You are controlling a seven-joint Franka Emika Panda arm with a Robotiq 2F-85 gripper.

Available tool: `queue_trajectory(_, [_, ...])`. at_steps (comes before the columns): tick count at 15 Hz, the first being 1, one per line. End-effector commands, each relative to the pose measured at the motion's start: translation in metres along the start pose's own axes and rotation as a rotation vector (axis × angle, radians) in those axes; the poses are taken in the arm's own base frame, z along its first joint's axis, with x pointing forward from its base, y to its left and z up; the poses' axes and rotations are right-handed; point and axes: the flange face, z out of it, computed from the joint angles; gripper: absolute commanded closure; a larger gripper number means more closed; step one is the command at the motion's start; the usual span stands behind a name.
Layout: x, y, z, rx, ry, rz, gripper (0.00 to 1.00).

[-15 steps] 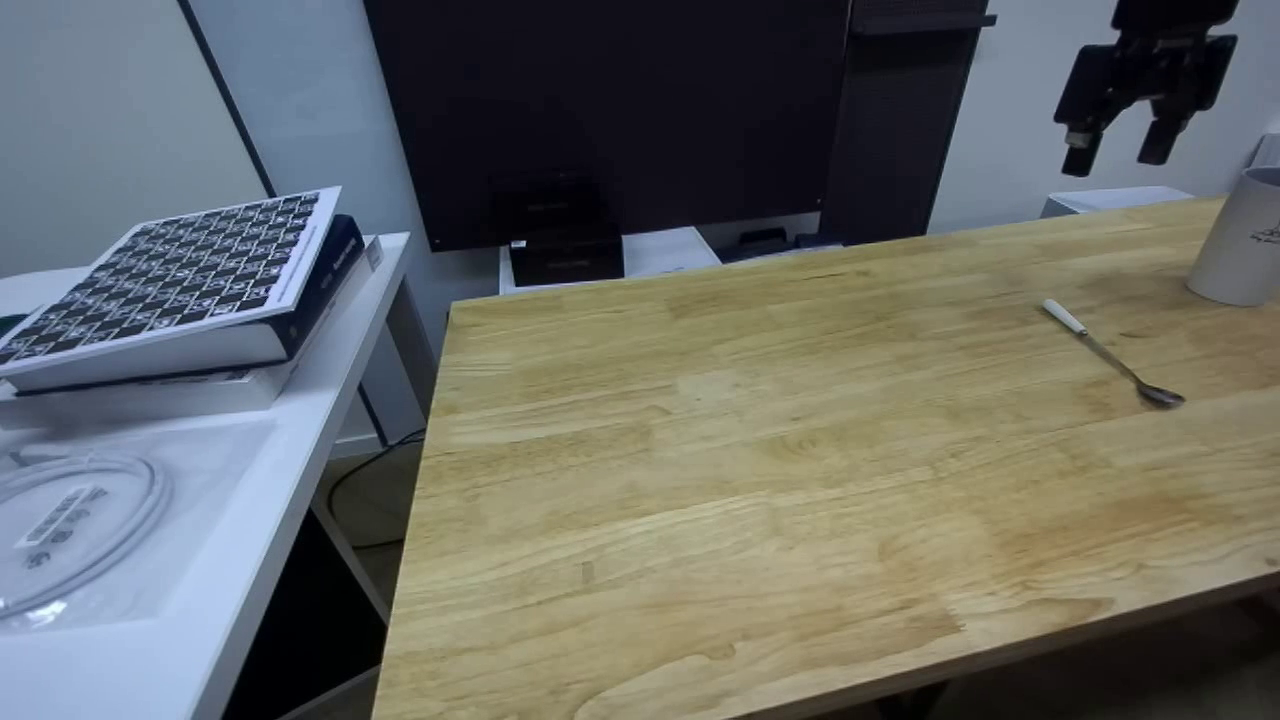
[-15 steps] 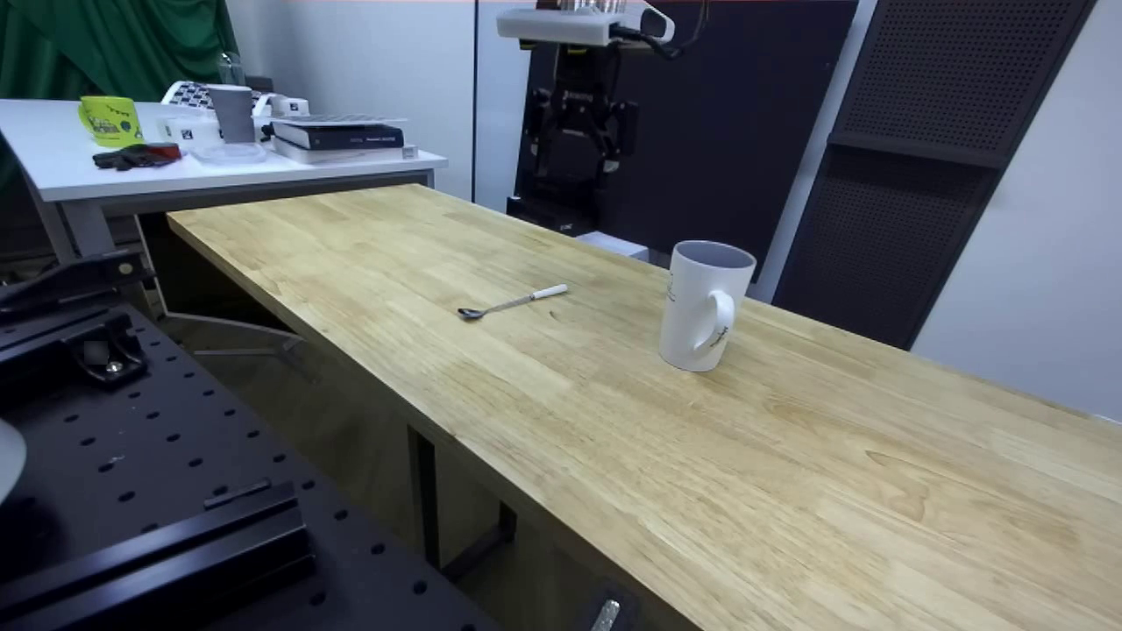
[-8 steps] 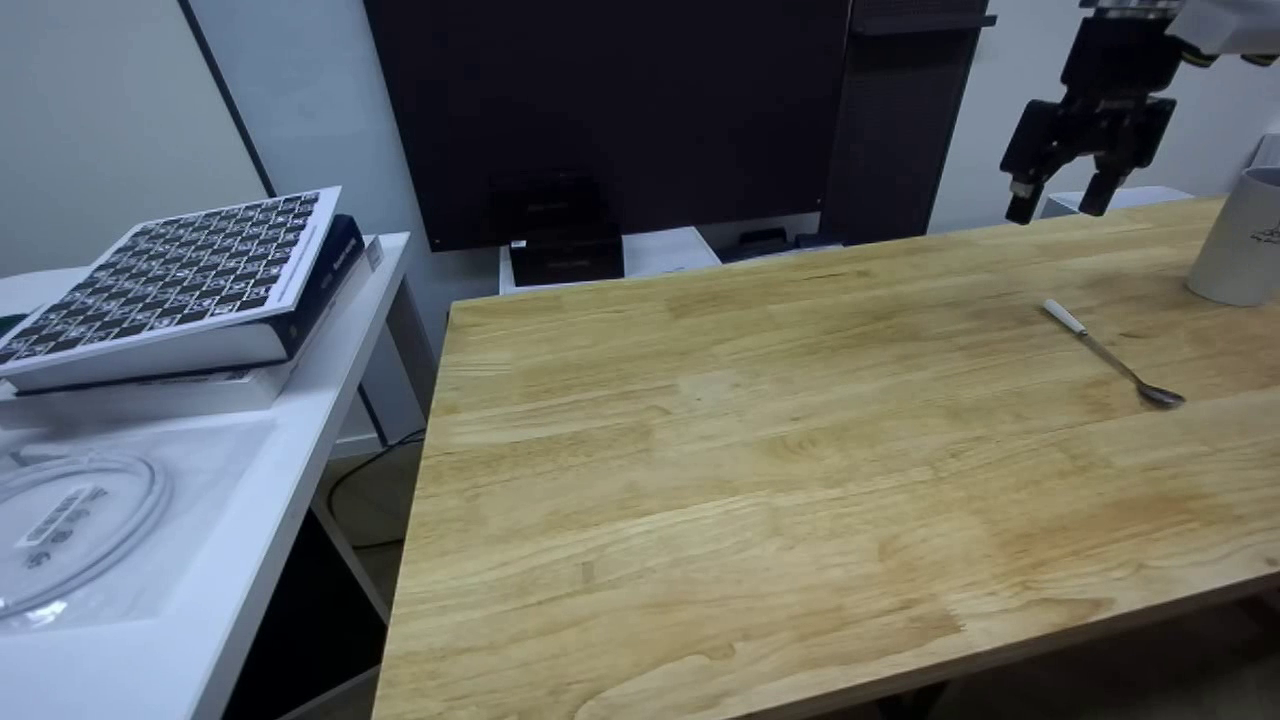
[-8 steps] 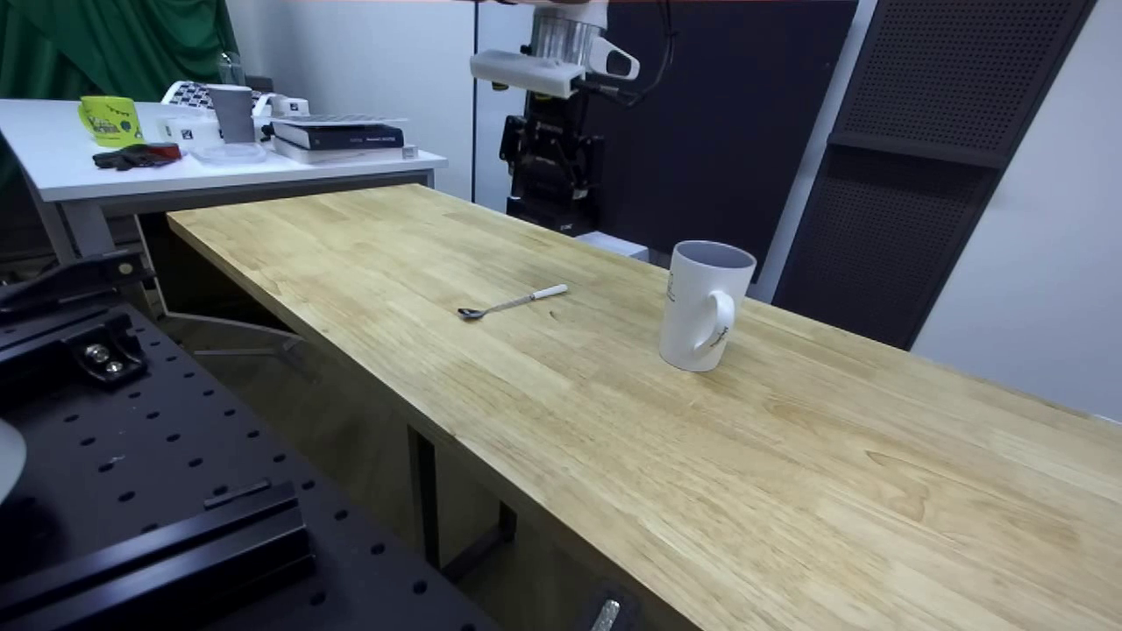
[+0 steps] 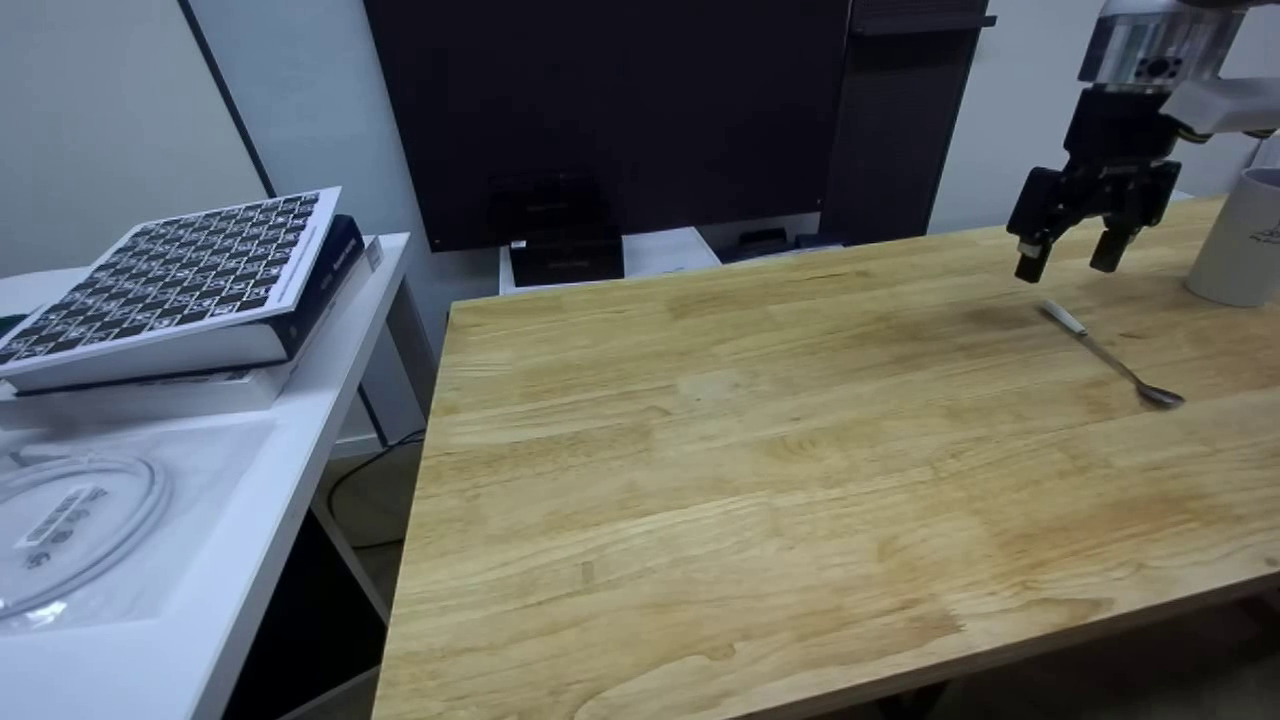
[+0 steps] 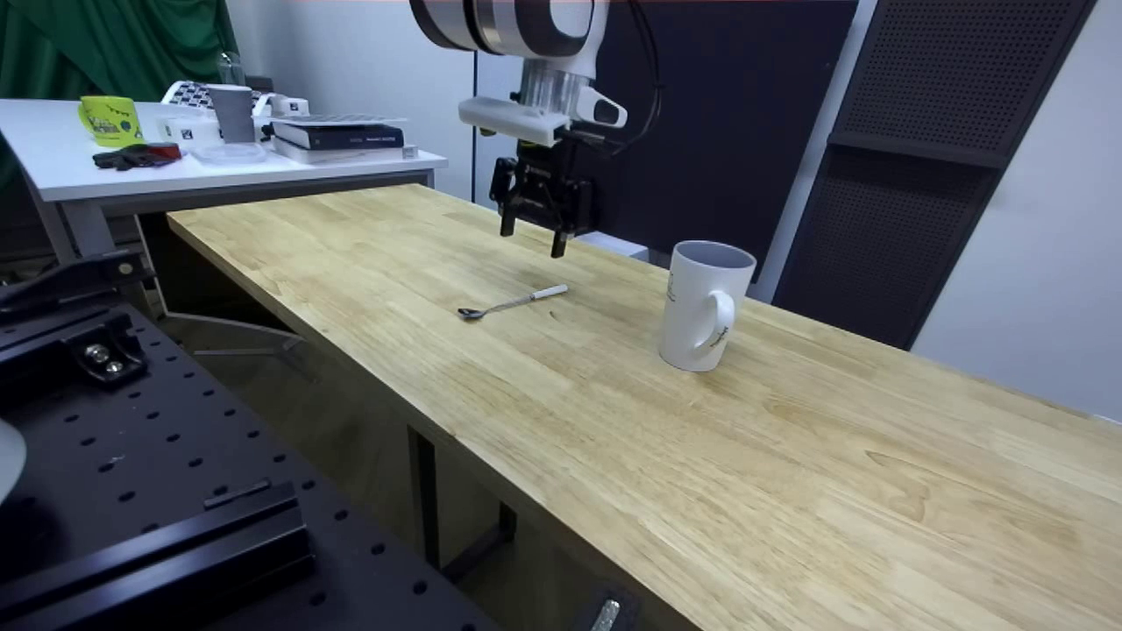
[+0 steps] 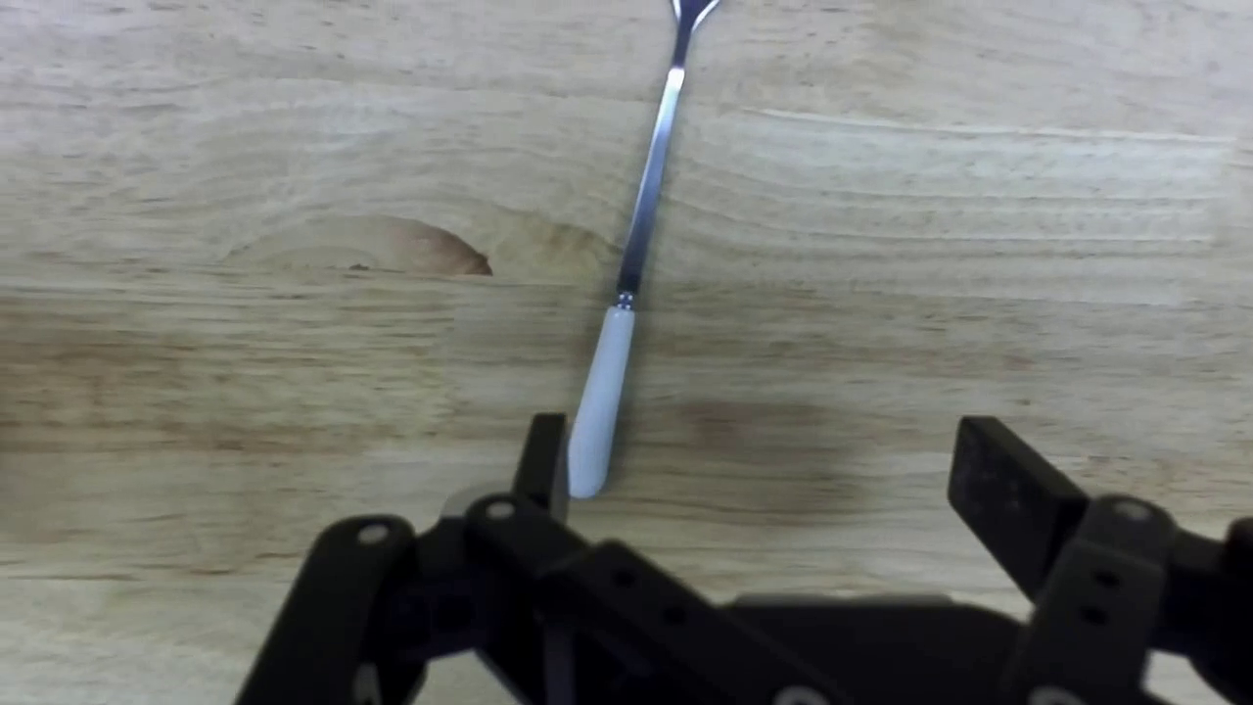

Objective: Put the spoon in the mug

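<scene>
The spoon lies flat on the wooden table in both exterior views [image 5: 1110, 356] [image 6: 545, 292]. It has a white handle end and a silvery metal shaft and bowl. In the wrist view the spoon [image 7: 616, 352] runs up from near the left finger, its bowl cut off at the top. The whitish-grey mug [image 6: 697, 307] stands upright, handle facing the second exterior camera; the first exterior view cuts it off at the right edge. My gripper [image 5: 1068, 264] is open and empty above the table, near the white handle end [image 6: 533, 240]. In the wrist view the fingers [image 7: 762, 448] are wide apart.
A white side table holds stacked books [image 5: 180, 300], a green mug [image 6: 112, 121] and a grey cup [image 6: 233, 114]. A black perforated plate [image 6: 219, 438] lies in front of the wooden table [image 6: 789, 438]. A dark panel [image 5: 620, 110] stands behind.
My gripper has come down and moved over the table toward the spoon's white handle end, staying open. The spoon and the mug have not moved.
</scene>
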Motion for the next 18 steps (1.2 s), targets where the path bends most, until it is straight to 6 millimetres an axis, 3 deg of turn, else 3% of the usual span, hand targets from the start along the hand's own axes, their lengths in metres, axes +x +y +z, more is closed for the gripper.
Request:
queue_trajectory(1, [0.008, 0.012, 0.016, -0.014, -0.001, 0.063, 0.0])
queue_trajectory(4, [0.011, 0.018, 0.023, -0.025, -0.021, 0.062, 0.0])
queue_trajectory(5, [0.001, 0.017, 0.016, -0.017, -0.017, 0.034, 0.0])
queue_trajectory(18, [0.005, 0.021, 0.023, -0.008, 0.028, 0.045, 0.0])
